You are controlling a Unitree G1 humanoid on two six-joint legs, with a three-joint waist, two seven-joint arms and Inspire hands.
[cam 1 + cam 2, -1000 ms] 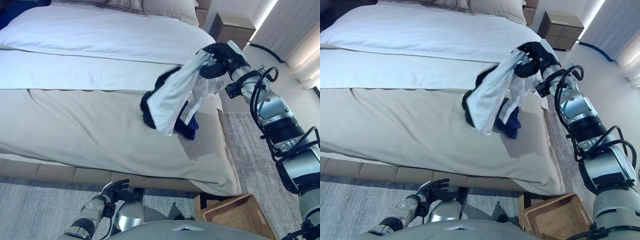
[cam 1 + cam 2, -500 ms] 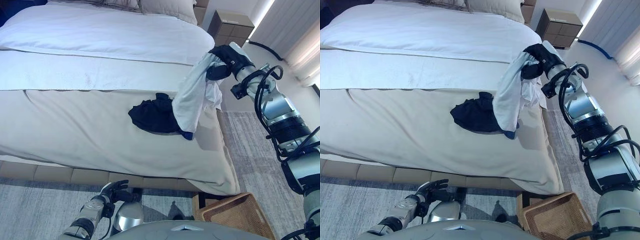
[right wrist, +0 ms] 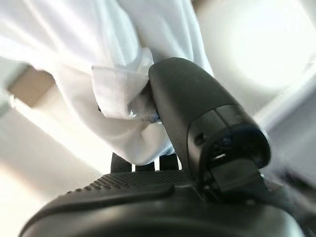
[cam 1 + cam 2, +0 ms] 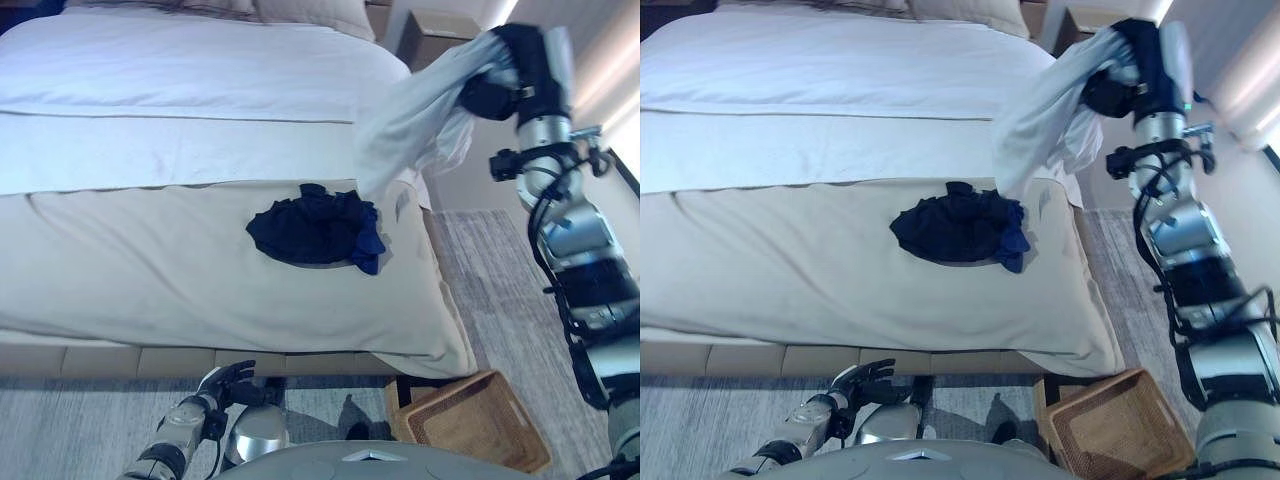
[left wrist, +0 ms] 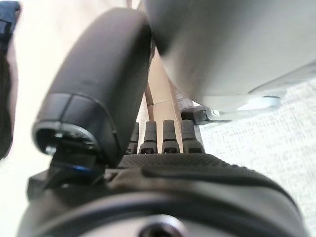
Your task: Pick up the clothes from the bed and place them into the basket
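My right hand [image 4: 510,75] is raised high over the bed's right edge, shut on a white shirt [image 4: 410,125] that hangs free below it. In the right wrist view the thumb [image 3: 190,113] pinches the white cloth [image 3: 123,98] against the fingers. A dark navy garment [image 4: 312,225] lies crumpled on the beige bedcover [image 4: 150,260], apart from the shirt. The wicker basket [image 4: 470,420] stands on the floor at the bed's near right corner. My left hand [image 4: 225,385] hangs low by the bed's foot, fingers relaxed and holding nothing.
The bed [image 4: 820,130] has a white sheet and pillows [image 4: 300,12] at the far end. A brown nightstand [image 4: 435,25] stands beyond the bed's right side. A grey rug [image 4: 490,270] covers the floor between bed and basket.
My right hand has lifted the white shirt up and to the right, clear of the bed. The navy garment stays on the cover. The camera has shifted a little.
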